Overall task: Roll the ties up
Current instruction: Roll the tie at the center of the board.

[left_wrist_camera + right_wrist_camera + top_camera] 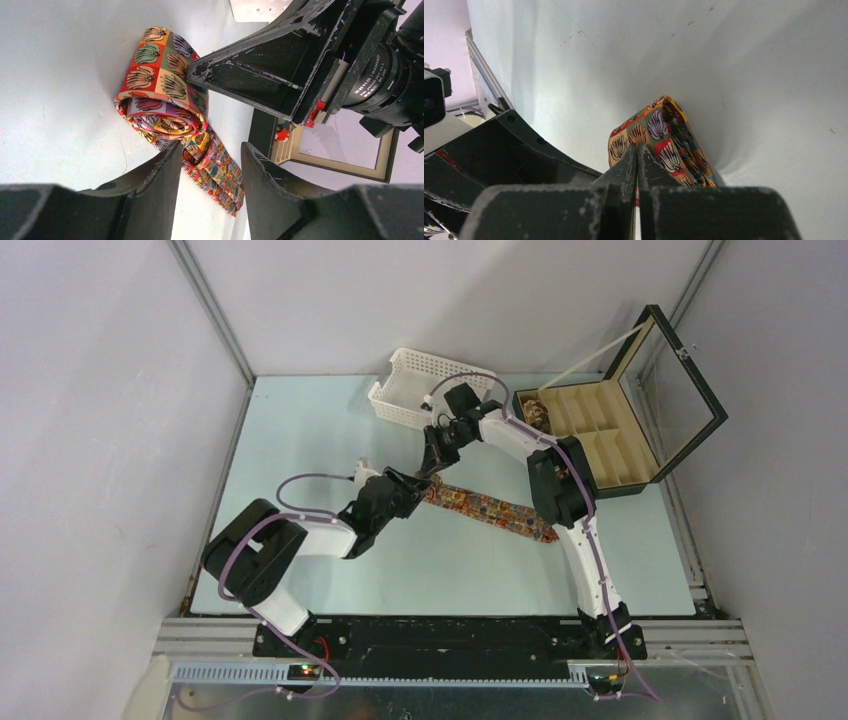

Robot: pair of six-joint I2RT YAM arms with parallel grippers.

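One tie (490, 508) lies on the worktop (330, 440), its 10 o'clock end coiled and the rest trailing toward 4 o'clock. Your right gripper (638, 150), fully closed, presses its tips on the coil (160, 107), likely to pin it. Your left gripper (211, 148), half open and empty, straddles the trailing part. That arm reaches toward 1 o'clock, while the right elbows back toward 9.

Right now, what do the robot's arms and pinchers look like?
The left arm and right arm are made of white tube sections joined by chunky black joints, and thin purple cables loop along them. The left gripper and right gripper have black wedge-shaped fingers, scuffed grey along the edges.
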